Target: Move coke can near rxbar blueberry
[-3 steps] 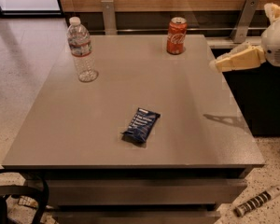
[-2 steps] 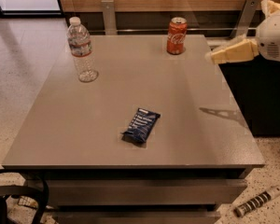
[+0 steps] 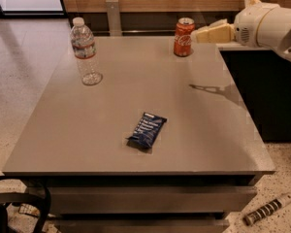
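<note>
The red coke can [image 3: 184, 37] stands upright near the far right edge of the grey table [image 3: 111, 144]. The dark navy rxbar blueberry [image 3: 147, 129] lies flat near the table's front middle, well apart from the can. My cream-coloured gripper [image 3: 200, 34] reaches in from the right higher than the can's top, its tip above the table in front of the can and still short of it. It holds nothing.
A clear plastic water bottle [image 3: 85, 51] stands upright at the far left of the table. A dark cabinet [image 3: 266, 91] stands to the right of the table. A wooden wall with a dark ledge runs behind. A striped object [image 3: 265, 211] lies on the floor at lower right.
My gripper has moved left and further back along the table's right side, from well clear of the can to nearer it, still in front of and above it. The can, bar and bottle have not moved.
</note>
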